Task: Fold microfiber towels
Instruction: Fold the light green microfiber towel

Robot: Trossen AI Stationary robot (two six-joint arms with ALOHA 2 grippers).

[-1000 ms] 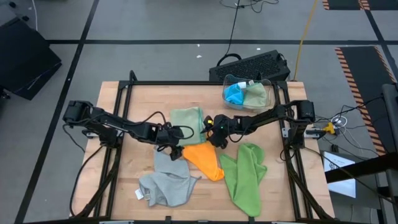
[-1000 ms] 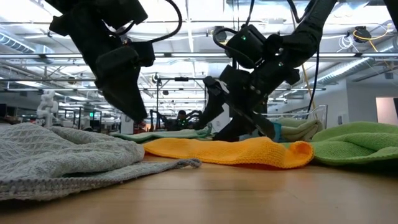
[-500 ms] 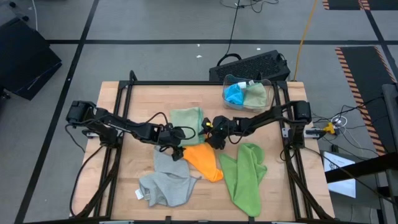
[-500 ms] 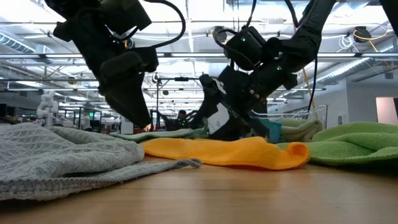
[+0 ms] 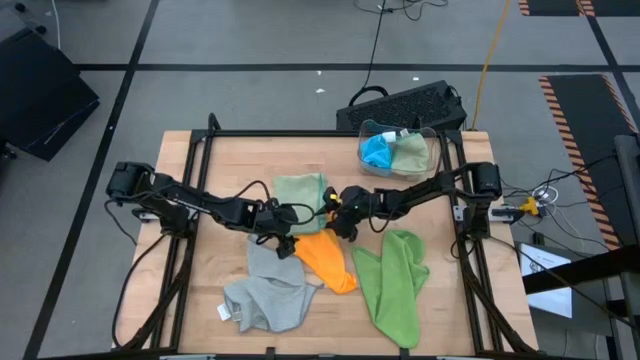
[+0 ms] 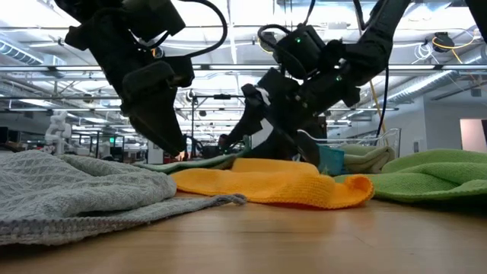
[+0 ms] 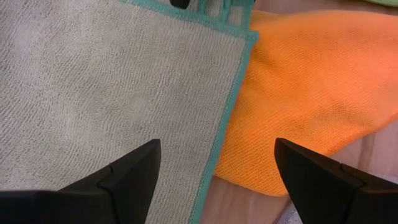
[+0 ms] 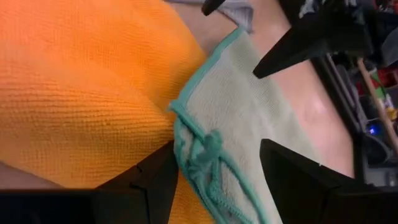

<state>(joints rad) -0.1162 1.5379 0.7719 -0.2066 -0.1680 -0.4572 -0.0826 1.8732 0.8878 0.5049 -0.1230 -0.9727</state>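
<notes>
Both claws, left claw spread and right claw part open at the sage towel's corner, are working while the orange, grey and lime towels are lying unfolded.

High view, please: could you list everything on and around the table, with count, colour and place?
Sage green towel: one, flat, table centre, toward the far edge.
Orange towel: one, crumpled, centre, overlapping the sage towel's near edge.
Grey towel: one, crumpled, near left, white tag at its corner.
Lime green towel: one, crumpled, near right.
Clear bin: one, far right corner, holding a blue cloth and a pale green cloth.
Case: one, black, on the floor beyond the table.
Left gripper: open, over the sage towel's near corner.
Right gripper: at the bunched sage towel edge beside the orange towel.
</notes>
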